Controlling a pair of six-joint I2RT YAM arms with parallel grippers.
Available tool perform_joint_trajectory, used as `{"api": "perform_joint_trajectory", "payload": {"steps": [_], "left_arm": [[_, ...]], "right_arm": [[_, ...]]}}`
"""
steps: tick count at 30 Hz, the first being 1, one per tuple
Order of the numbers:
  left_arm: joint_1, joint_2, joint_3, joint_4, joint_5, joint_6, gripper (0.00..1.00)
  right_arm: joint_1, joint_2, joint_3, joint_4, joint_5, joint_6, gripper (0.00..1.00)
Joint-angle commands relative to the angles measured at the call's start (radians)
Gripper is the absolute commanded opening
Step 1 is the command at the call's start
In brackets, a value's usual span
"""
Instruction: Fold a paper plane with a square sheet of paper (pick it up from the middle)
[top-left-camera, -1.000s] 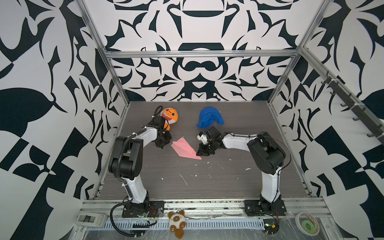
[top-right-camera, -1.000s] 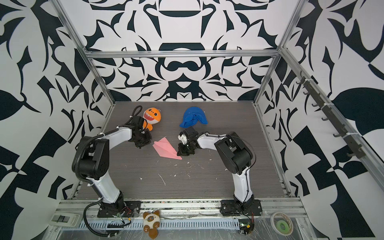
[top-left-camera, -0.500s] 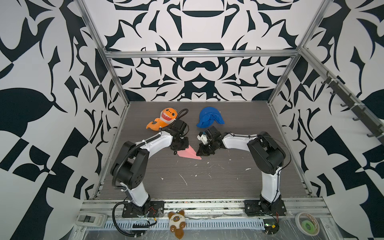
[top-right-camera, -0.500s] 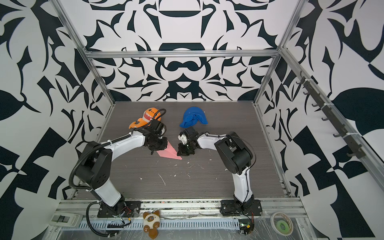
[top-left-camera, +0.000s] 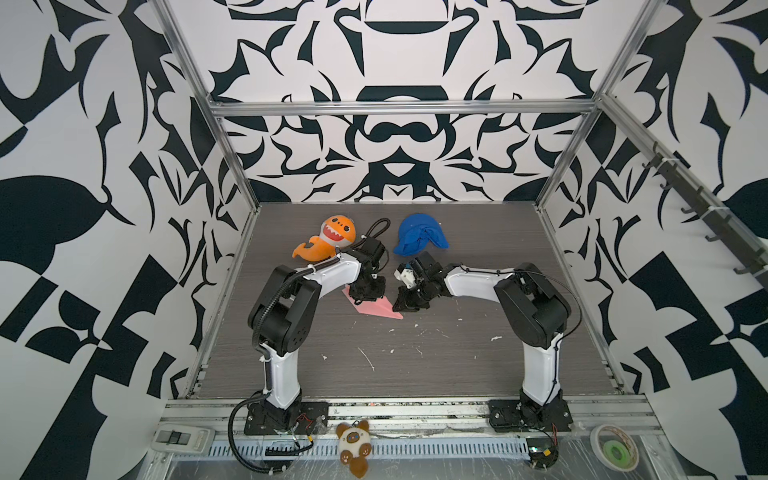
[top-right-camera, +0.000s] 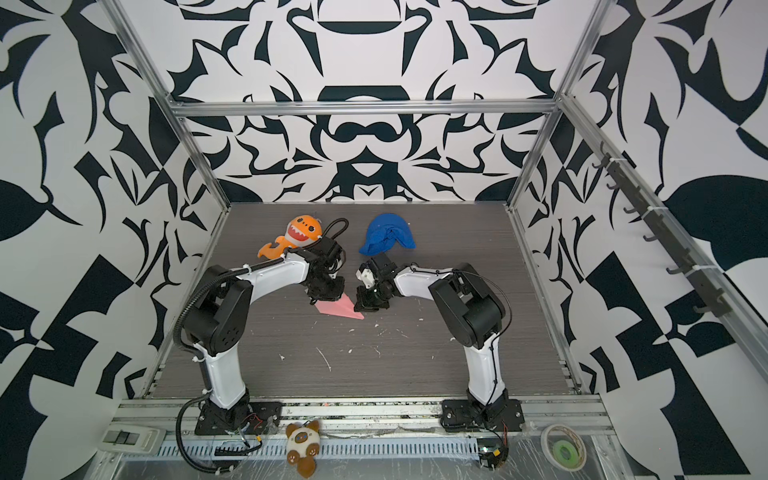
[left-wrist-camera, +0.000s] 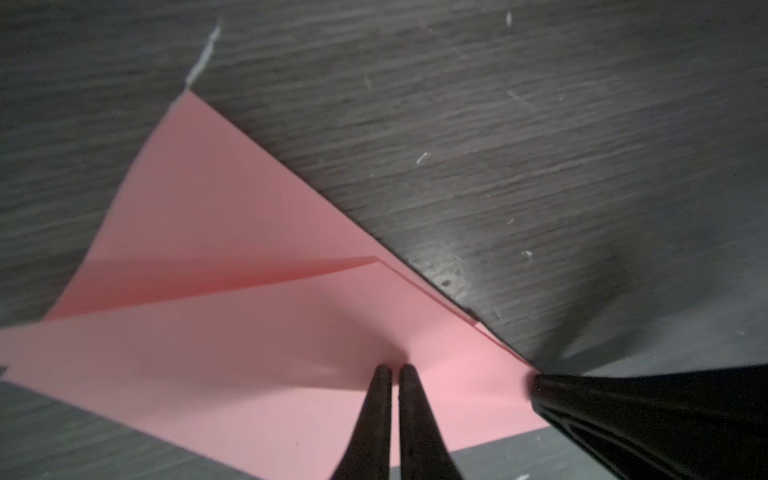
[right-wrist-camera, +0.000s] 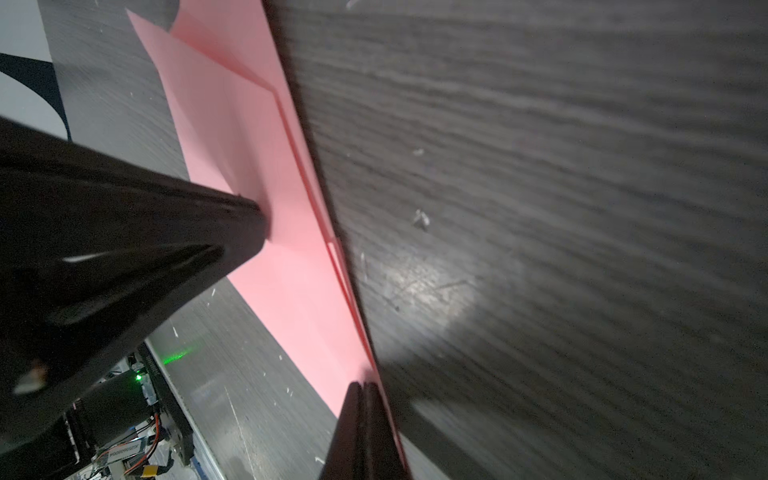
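A dark wood-grain table (top-left-camera: 415, 374), strewn with small white scraps (top-left-camera: 366, 358), is enclosed by black-and-white patterned walls (top-left-camera: 395, 145). The pink paper (top-left-camera: 376, 309), folded to a narrow pointed shape, is laid flat on the table between the two claws. The left claw (left-wrist-camera: 390, 369) is seen all but closed, its tips set down on the paper's upper face. The right claw (right-wrist-camera: 365, 384) is closed, its tips pressed at the paper's folded edge. An orange plush (top-left-camera: 332, 235) is seen behind the left claw, a blue cloth (top-left-camera: 417, 239) behind the right.

Overhead stereo; wrists close over paper (left-wrist-camera: 249, 374)
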Motion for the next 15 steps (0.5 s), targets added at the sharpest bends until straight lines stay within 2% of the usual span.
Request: {"api": "perform_joint_trajectory", "payload": {"steps": [1,5,10,15], "left_arm": [[-0.003,0.024,0.032,-0.11,-0.046,0.061,0.1],[-0.004,0.055,0.064,-0.167,-0.103,0.093,0.1],[0.001,0.114,0.114,-0.225,-0.233,0.09,0.11],[0.013,0.151,0.135,-0.241,-0.285,0.09,0.12]], "right_arm": [[0.001,0.08,-0.038,-0.133,0.145,-0.002,0.0],[0.001,0.083,-0.037,-0.134,0.145,-0.003,0.0],[0.0,0.082,-0.037,-0.132,0.144,-0.003,0.0],[0.001,0.082,-0.035,-0.134,0.143,-0.005,0.0]]}}
